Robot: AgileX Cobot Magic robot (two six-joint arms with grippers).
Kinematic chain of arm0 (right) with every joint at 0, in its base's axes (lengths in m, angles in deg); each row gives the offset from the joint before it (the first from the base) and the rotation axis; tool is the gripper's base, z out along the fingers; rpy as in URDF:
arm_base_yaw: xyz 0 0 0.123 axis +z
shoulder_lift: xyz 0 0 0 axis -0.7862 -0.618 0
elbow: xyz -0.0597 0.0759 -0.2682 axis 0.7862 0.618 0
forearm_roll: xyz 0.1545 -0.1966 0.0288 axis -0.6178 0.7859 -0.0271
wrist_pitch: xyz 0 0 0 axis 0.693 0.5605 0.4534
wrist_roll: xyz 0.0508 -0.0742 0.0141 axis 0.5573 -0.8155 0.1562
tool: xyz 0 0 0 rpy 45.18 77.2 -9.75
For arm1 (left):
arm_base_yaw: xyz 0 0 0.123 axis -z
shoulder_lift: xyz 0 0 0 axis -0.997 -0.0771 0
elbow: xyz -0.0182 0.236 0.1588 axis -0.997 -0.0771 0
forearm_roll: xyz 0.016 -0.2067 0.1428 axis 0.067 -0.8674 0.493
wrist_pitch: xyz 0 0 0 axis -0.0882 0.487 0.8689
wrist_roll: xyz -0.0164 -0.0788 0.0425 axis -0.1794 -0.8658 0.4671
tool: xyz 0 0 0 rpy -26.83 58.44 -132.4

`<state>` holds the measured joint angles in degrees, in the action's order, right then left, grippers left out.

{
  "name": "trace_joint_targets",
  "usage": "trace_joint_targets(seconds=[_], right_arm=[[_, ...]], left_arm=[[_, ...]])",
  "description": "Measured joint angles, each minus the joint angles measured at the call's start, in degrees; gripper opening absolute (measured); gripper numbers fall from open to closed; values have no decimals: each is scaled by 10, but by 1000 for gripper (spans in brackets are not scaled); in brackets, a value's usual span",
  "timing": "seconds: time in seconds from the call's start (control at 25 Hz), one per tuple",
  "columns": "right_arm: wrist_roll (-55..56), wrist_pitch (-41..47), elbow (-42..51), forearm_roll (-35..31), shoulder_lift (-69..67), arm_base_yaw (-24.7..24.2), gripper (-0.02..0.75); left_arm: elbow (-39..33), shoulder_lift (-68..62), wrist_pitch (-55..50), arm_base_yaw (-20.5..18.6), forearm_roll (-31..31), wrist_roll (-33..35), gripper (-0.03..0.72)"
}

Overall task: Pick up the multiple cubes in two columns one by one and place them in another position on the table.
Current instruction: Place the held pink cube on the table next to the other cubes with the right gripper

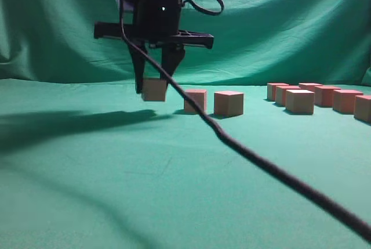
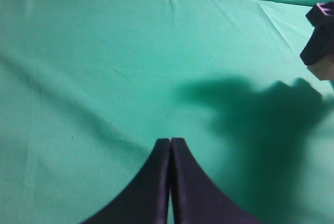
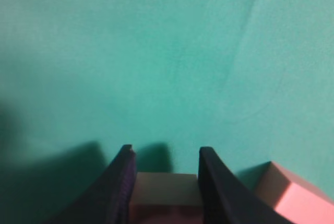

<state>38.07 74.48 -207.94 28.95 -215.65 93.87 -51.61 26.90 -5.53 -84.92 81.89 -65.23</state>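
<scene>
A small matte salmon cube (image 1: 154, 89), smooth and sharp-edged, is pinched by the right gripper (image 1: 155, 89) fingers at centre-left, above the green cloth surface (image 1: 145, 173); the left gripper (image 2: 170, 143) fingers are pressed together.

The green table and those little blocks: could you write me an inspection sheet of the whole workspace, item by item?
Surface: the table is wrinkled green cloth, shadowed on the left.
Job's things: held cube sits between the right gripper's fingers; two placed cubes stand in a row beside it; the remaining cubes are grouped at far right.
Clutter: nothing seen.
Grippers: right gripper is shut on the held cube, low over the cloth; left gripper is shut, empty.
Cables: a black cable trails from the right arm across the table.
Surroundings: green cloth backdrop.
</scene>
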Motion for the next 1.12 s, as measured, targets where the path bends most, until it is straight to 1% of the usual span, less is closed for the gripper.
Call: trace_joint_targets(seconds=[0.24,0.44,1.04,1.08,1.12], right_arm=[[2,-4,0,28,-16,0,260],[3,-17,-1,29,-16,0,260],[3,-17,-1,30,-26,0,260],[1,-18,-1,30,-26,0,320],[-2,-22,-2,30,-26,0,361]], left_arm=[[0,0,0,0,0,0,0],[0,0,0,0,0,0,0],[0,0,0,0,0,0,0],[0,0,0,0,0,0,0],[0,0,0,0,0,0,0]])
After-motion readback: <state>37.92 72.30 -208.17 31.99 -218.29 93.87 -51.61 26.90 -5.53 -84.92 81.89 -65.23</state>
